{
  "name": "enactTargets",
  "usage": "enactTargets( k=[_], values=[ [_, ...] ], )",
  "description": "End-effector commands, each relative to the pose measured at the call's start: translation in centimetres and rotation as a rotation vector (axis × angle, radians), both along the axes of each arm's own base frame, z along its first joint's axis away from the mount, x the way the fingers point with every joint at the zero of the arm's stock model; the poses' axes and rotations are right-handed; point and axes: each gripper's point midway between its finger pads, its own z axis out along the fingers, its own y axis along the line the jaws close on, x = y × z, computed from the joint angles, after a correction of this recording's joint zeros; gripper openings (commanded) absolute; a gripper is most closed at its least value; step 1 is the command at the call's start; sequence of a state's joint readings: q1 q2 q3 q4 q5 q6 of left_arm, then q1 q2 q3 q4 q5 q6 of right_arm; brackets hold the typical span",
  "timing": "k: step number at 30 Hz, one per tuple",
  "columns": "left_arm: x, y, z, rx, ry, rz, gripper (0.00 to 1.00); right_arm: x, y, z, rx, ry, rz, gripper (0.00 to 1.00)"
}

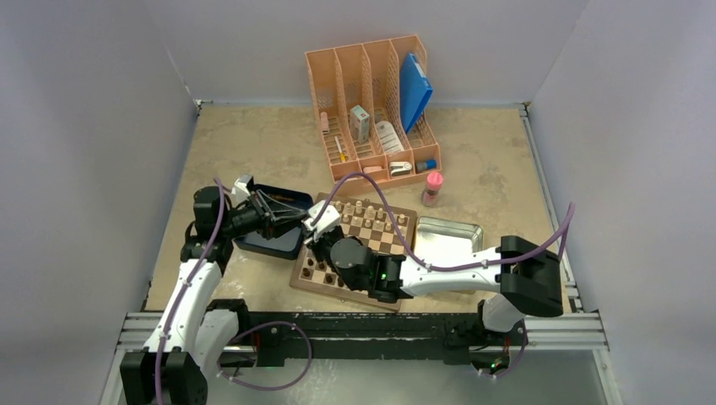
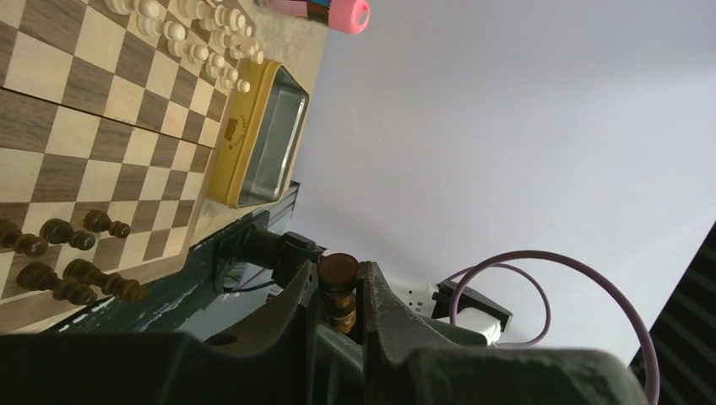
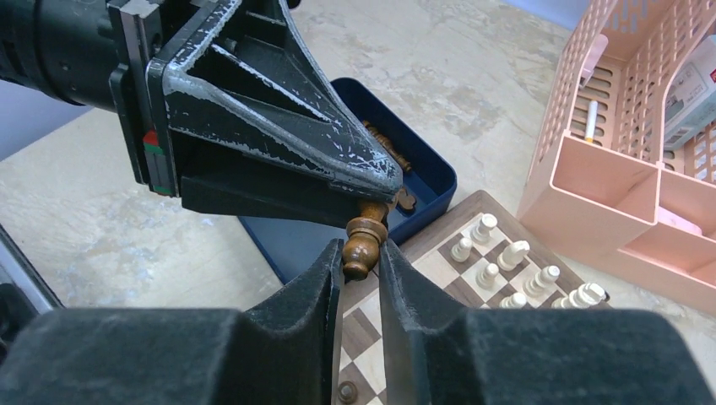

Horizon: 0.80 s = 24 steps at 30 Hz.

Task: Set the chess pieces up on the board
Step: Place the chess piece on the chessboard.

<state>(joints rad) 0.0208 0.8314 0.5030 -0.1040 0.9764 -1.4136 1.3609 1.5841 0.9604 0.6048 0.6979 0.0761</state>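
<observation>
The chess pieces are split up. One dark brown piece (image 3: 365, 245) hangs in the air over the spot where the dark blue tray (image 3: 426, 173) meets the corner of the board (image 1: 384, 238). More dark ones lie in the tray, and several (image 2: 67, 253) stand on the board's near rows. Pale pieces (image 1: 363, 208) line its far edge.

A metal tin (image 2: 270, 143) sits just beside the board on the counter (image 1: 236, 143). A pink file organiser (image 1: 371, 93) and a pink-capped bottle (image 1: 432, 187) stand behind.

The left tool (image 2: 340, 283) pinches one end of the raised piece. The right tool (image 3: 361, 257) has its fingers still slightly open around the other end.

The mark on the tin's yellow rim is too small to read.
</observation>
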Motion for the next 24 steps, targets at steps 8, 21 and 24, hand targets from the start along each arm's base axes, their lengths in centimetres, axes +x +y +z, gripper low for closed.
enactTargets(
  k=[8, 21, 24],
  values=[
    [-0.1, 0.1, 1.0, -0.030, 0.005, 0.008, 0.00, -0.3, -0.4, 5.7, 0.221, -0.049, -0.003, 0.34],
    [0.0, 0.1, 0.8, -0.048, 0.009, 0.020, 0.01, -0.4, -0.7, 6.1, 0.244, -0.051, 0.002, 0.00],
    [0.0, 0.1, 0.9, -0.046, 0.004, 0.021, 0.11, -0.5, -0.7, 5.6, 0.229, -0.032, 0.006, 0.00]
  ],
)
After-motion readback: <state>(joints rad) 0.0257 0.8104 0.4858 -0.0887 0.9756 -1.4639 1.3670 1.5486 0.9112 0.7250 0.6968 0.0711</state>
